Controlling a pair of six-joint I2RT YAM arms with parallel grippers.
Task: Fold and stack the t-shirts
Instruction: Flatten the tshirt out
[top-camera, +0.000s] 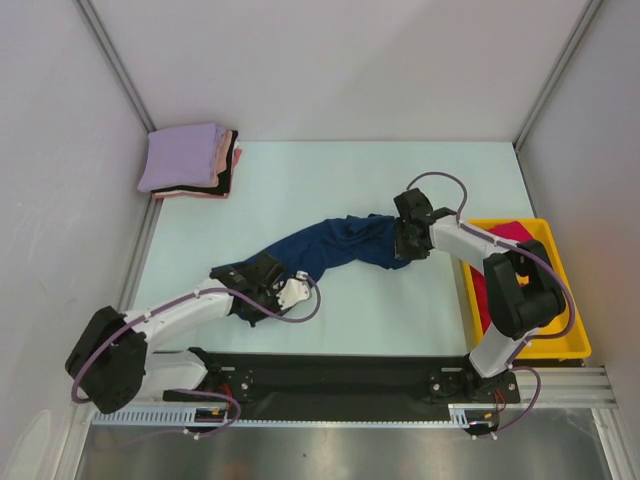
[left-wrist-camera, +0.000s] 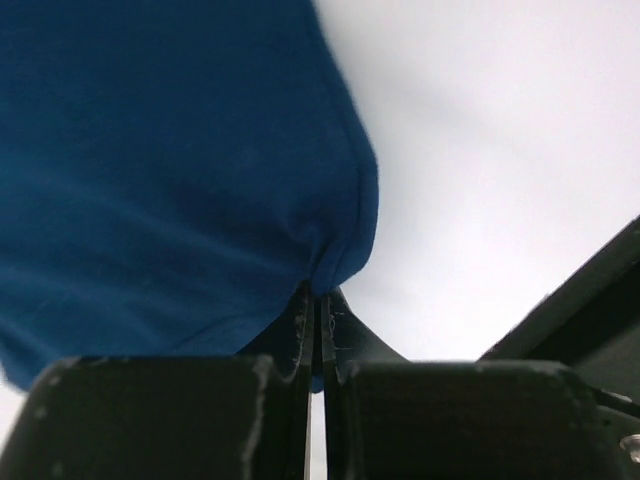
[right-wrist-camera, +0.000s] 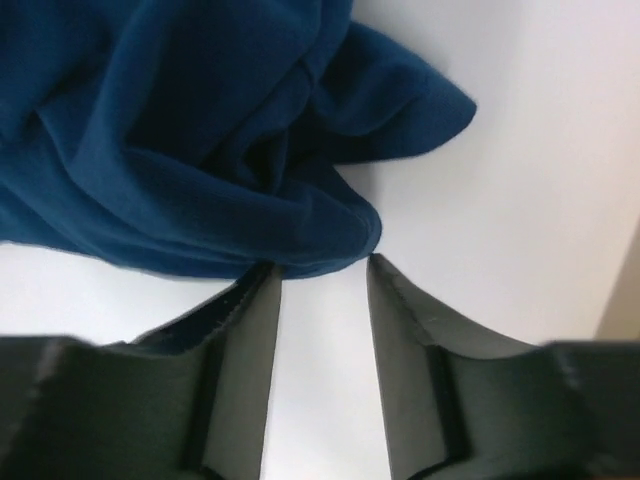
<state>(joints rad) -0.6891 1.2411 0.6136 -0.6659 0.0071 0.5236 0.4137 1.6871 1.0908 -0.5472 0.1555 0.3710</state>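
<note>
A navy blue t-shirt (top-camera: 335, 245) lies bunched in a long band across the middle of the table. My left gripper (top-camera: 262, 290) is at its near-left end. In the left wrist view this gripper (left-wrist-camera: 320, 300) is shut on a pinch of the navy cloth (left-wrist-camera: 170, 170). My right gripper (top-camera: 408, 243) is at the shirt's far-right end. In the right wrist view it (right-wrist-camera: 322, 265) stands open, its fingertips just touching the edge of the crumpled cloth (right-wrist-camera: 180, 150), with that edge between them. Folded t-shirts (top-camera: 188, 160), lavender on top, are stacked at the back left.
A yellow tray (top-camera: 560, 350) stands at the right table edge with a crimson shirt (top-camera: 480, 290) in it, under the right arm. White walls close in the table at the left, back and right. A black base rail (top-camera: 330, 385) runs along the near edge.
</note>
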